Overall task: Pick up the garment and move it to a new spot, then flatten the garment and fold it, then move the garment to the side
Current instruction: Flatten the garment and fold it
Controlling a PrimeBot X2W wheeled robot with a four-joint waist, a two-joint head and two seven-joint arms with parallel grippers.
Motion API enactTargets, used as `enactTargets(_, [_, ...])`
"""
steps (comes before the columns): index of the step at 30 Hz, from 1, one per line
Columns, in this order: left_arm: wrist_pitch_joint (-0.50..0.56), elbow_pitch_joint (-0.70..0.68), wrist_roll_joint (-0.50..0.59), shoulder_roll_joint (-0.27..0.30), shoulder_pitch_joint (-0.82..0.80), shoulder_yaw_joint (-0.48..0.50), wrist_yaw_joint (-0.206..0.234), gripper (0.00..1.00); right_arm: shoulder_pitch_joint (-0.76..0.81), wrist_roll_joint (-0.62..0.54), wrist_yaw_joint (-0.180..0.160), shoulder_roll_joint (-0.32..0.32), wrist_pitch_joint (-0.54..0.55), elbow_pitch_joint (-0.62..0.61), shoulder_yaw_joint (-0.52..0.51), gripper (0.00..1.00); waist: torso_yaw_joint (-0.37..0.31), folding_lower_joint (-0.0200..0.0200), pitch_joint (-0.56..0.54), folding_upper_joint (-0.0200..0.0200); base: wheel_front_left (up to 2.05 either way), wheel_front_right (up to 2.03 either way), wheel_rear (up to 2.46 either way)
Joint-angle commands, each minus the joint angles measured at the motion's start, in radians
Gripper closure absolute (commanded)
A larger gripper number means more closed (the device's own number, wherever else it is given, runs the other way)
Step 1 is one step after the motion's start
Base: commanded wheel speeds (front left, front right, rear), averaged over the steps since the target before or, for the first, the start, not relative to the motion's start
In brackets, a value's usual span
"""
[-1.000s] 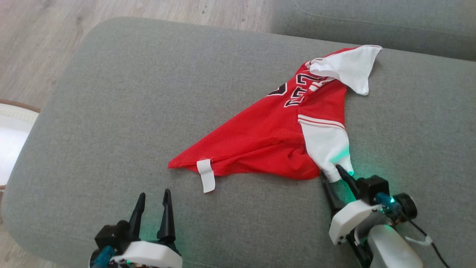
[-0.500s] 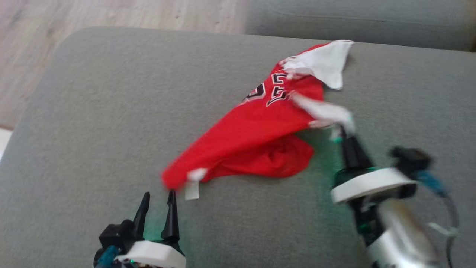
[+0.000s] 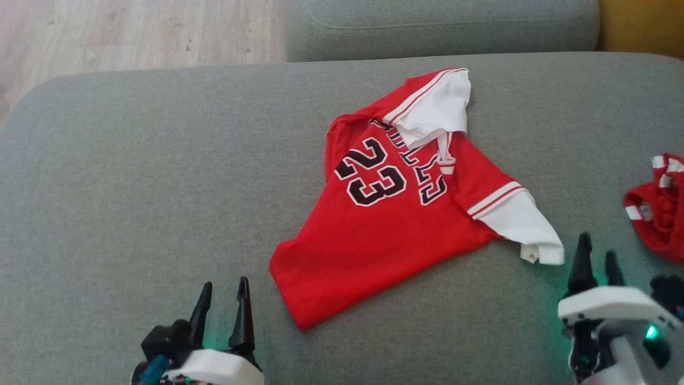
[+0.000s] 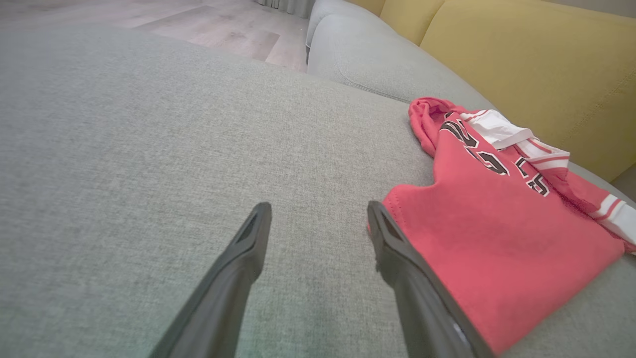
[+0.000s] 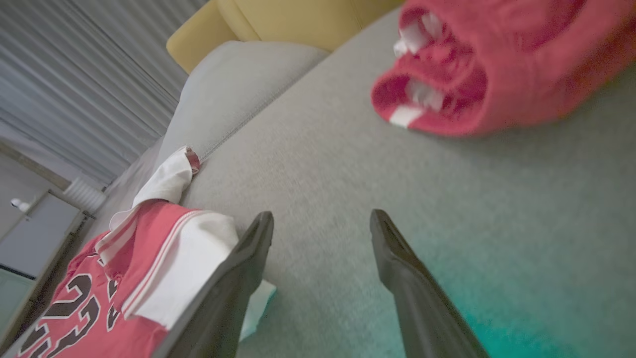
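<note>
Flanking the red jersey (image 3: 395, 214), the left gripper (image 3: 225, 283) and right gripper (image 3: 598, 246) stand spread, holding nothing.

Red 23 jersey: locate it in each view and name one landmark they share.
Head view: red jersey, centre of the grey cushion.
Left wrist view: right side, hem beside the left gripper.
Right wrist view: lower left, white sleeve beside the right gripper.
Shared landmark: yellow backrest, at each view's top edge.
</note>
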Motion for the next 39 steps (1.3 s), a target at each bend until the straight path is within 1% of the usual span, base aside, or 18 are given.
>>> enactTargets(1, [-0.01,-0.017,0.012,0.004,-0.023,0.037,0.002,0.0,-0.036,-0.121,-0.001,-0.005,-0.012,-0.083,0.007,0.0,-0.007,0.0,0.001,0.0,0.0,0.0,0.0])
enactTargets(2, [-0.01,-0.017,0.012,0.004,-0.023,0.037,0.002,0.0,-0.036,-0.121,-0.001,-0.005,-0.012,-0.083,0.007,0.0,-0.007,0.0,0.001,0.0,0.0,0.0,0.0])
enactTargets(4, [-0.01,-0.016,0.013,0.004,-0.021,0.037,0.002,0.0,-0.031,-0.203,-0.001,-0.005,-0.012,-0.141,0.004,0.0,-0.007,0.0,0.0,0.0,0.0,0.0,0.0])
enactTargets(7, [-0.01,-0.013,0.015,0.004,-0.023,0.037,0.002,0.0,-0.022,-0.305,-0.001,-0.004,-0.012,-0.224,0.062,0.0,0.001,0.0,0.001,0.0,0.0,0.0,0.0])
enactTargets(10, [-0.01,-0.012,0.015,0.004,-0.028,0.036,0.001,0.0,-0.021,-0.419,-0.001,-0.004,-0.012,-0.28,0.13,0.0,0.015,0.0,0.004,0.0,0.0,0.0,0.0])
enactTargets(13, [-0.01,-0.016,0.013,0.004,-0.028,0.03,0.004,0.0,-0.033,-0.543,-0.001,-0.004,-0.012,-0.274,0.196,0.0,0.032,0.0,0.009,0.0,0.0,0.0,0.0])
enactTargets(17, [-0.01,-0.016,0.006,0.004,-0.031,0.024,0.005,0.0,-0.07,-0.685,-0.001,-0.007,-0.012,-0.199,0.234,0.0,0.057,0.0,0.018,0.0,0.0,0.0,0.0])
enactTargets(19, [-0.01,-0.015,0.001,0.004,-0.031,0.02,0.006,0.0,-0.091,-0.741,-0.001,-0.008,-0.012,-0.146,0.228,0.0,0.069,0.0,0.022,0.0,0.0,0.0,0.0])
enactTargets(28, [-0.01,-0.023,-0.014,0.004,-0.032,0.006,0.013,0.0,-0.165,-0.959,-0.001,-0.011,-0.011,0.028,0.12,0.0,0.104,0.0,0.044,0.0,0.0,0.0,0.0])
enactTargets(32, [-0.01,-0.03,-0.019,0.004,-0.035,0.001,0.017,0.0,-0.187,-1.019,-0.001,-0.011,-0.011,0.062,0.075,0.0,0.109,0.0,0.053,0.0,0.0,0.0,0.0])
enactTargets(36, [-0.01,-0.031,-0.024,0.004,-0.039,0.0,0.018,0.0,-0.202,-1.044,-0.001,-0.008,-0.012,0.07,0.048,0.0,0.108,0.0,0.058,0.0,0.0,0.0,0.0])
enactTargets(37, [-0.01,-0.031,-0.024,0.004,-0.039,0.0,0.018,0.0,-0.204,-1.046,-0.001,-0.008,-0.012,0.068,0.046,0.01,0.107,0.0,0.058,0.0,0.0,0.0,0.0])
enactTargets(38, [-0.01,-0.031,-0.024,0.004,-0.04,0.0,0.018,0.0,-0.206,-1.047,-0.001,-0.007,-0.012,0.067,0.044,0.13,0.106,0.0,0.057,0.0,0.0,0.0,0.0])
enactTargets(39, [-0.01,-0.03,-0.024,0.004,-0.041,-0.001,0.017,0.0,-0.208,-1.047,-0.001,-0.006,-0.012,0.066,0.043,0.41,0.105,0.0,0.057,0.0,0.0,0.0,0.0])
